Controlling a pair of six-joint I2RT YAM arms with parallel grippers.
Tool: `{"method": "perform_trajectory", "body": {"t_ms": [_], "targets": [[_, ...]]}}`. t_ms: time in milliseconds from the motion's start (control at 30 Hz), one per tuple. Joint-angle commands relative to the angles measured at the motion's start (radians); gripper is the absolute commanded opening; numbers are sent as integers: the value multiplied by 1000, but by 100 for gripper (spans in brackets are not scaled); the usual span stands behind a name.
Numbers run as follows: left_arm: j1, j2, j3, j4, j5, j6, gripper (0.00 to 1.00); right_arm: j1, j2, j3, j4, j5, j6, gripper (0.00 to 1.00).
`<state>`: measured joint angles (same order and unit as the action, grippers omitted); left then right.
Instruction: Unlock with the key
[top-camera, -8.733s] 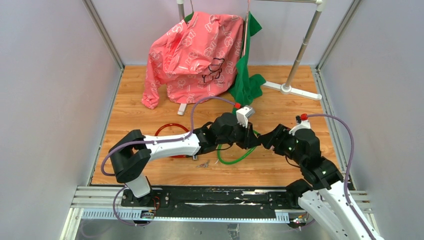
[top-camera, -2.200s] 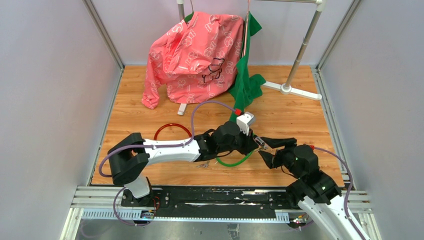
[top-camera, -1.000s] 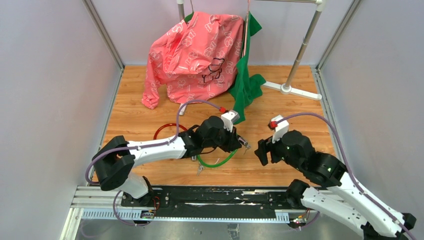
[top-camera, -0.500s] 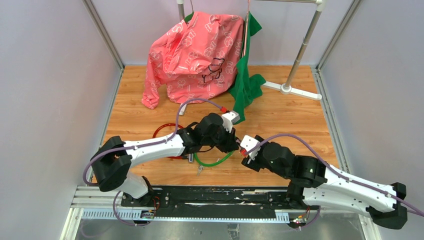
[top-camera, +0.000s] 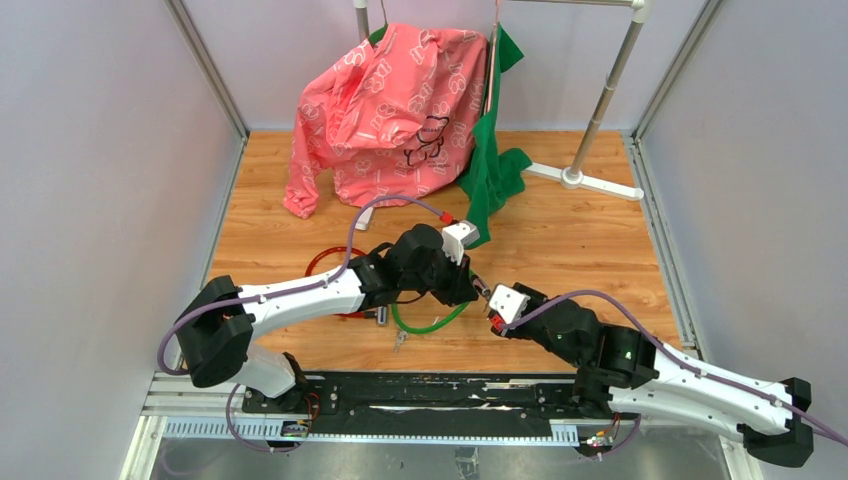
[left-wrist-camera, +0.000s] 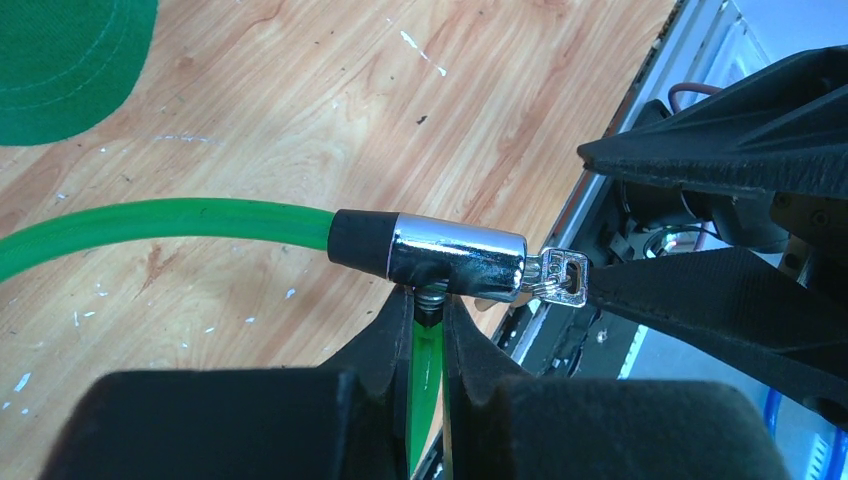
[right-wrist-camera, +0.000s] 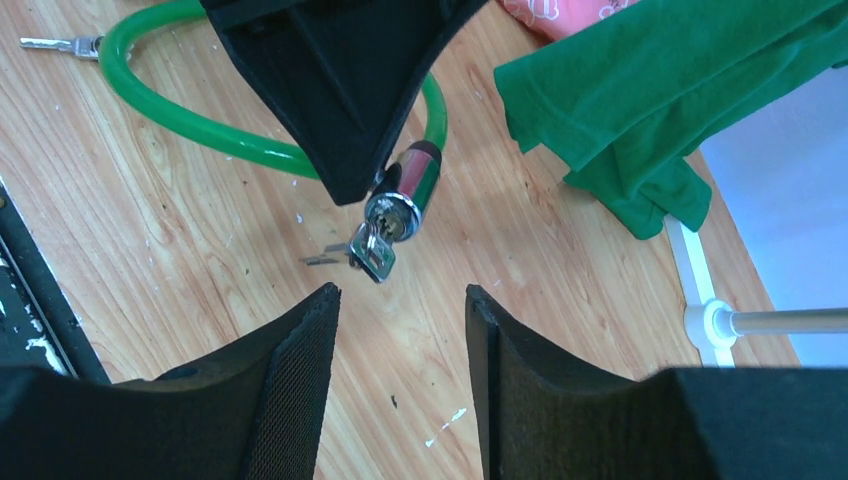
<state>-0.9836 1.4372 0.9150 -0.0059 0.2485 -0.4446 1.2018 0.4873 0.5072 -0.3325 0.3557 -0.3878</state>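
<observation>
A bright green cable (left-wrist-camera: 150, 220) ends in a black collar and a shiny chrome lock (left-wrist-camera: 455, 262), its key (left-wrist-camera: 560, 280) silver. The table (top-camera: 580, 240) is honey-brown wood grain. The jacket (top-camera: 400, 100) is pink, printed all over with white outline figures and one black one; the cloth (top-camera: 495, 165) plain green; the hoop (top-camera: 320, 262) red.

Left tool (left-wrist-camera: 426, 305) pinched closed; right tool (right-wrist-camera: 400, 312) gapes, facing it.
</observation>
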Motion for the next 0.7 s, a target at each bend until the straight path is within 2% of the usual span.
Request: {"method": "perform_trajectory", "body": {"t_ms": [0, 667], "targets": [[4, -26, 44, 20, 39, 0, 0, 12, 13, -22, 82, -22, -36, 51], [2, -37, 44, 17, 60, -6, 0, 12, 44, -71, 194, 14, -67, 31]]}}
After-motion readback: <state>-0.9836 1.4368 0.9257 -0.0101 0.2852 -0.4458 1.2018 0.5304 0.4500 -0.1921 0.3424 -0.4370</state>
